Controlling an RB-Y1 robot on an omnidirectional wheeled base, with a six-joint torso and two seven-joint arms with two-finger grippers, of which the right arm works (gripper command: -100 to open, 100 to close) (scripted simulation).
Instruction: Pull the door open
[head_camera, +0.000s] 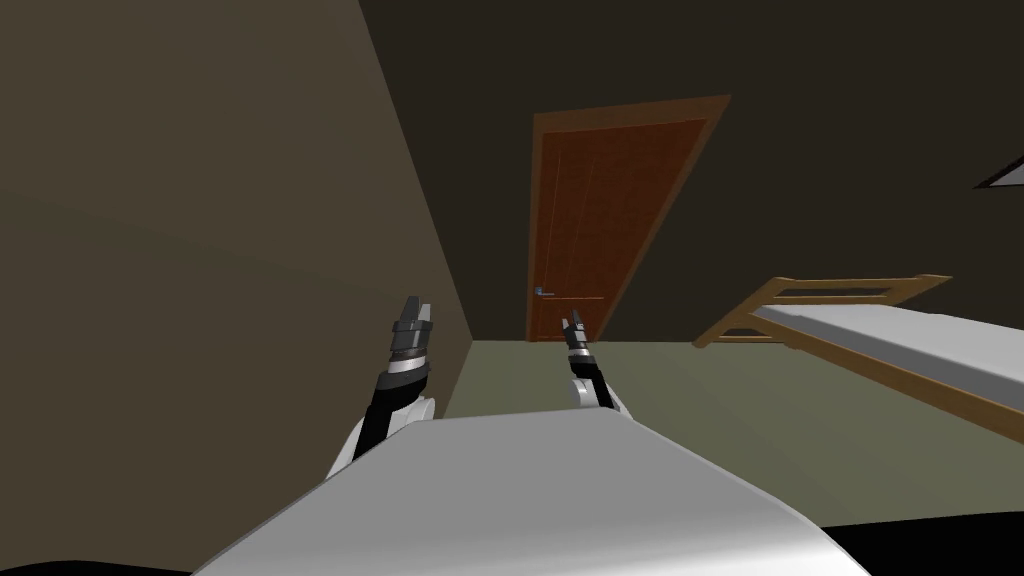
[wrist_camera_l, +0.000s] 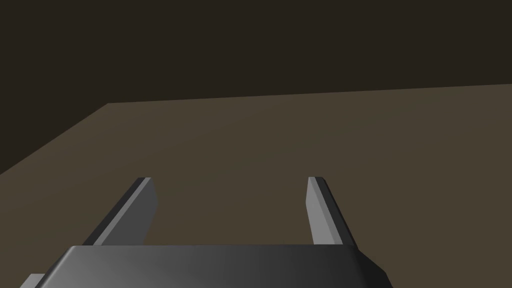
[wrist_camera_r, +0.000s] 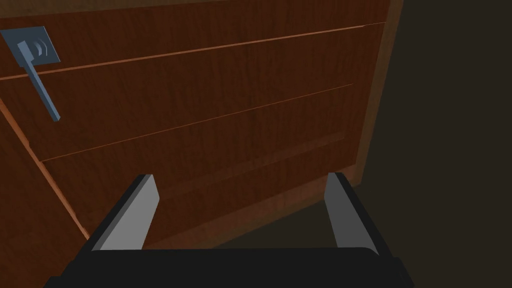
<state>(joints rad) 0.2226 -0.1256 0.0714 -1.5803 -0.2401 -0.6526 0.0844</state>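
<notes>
Door (head_camera: 600, 220): reddish-brown panelled wood, set in a lighter wooden frame at the far end of the room, past the olive floor (head_camera: 650, 390). Looks flush in the frame, so judged closed. Lever handle (head_camera: 543, 293), blue-grey on a square plate, at the door's edge nearest the tan wall (head_camera: 200, 200). Bed (head_camera: 900, 340) with wooden frame off to the right, well apart from the door.

Right jaws spread wide, nothing between them, raised ahead of the chest and aimed at the door. In the right wrist view, door panels (wrist_camera_r: 225, 115) lie beyond the fingers (wrist_camera_r: 135, 210); handle (wrist_camera_r: 42, 90) off to one side of the jaws' line, not between them, no contact.

Left jaws also wide and empty, held up beside the tan wall, facing plain wall.

Progress, as judged: nothing of the pull done. Left to do: close the distance, line right jaws on the lever, grip, press down if latched, draw the door back.
</notes>
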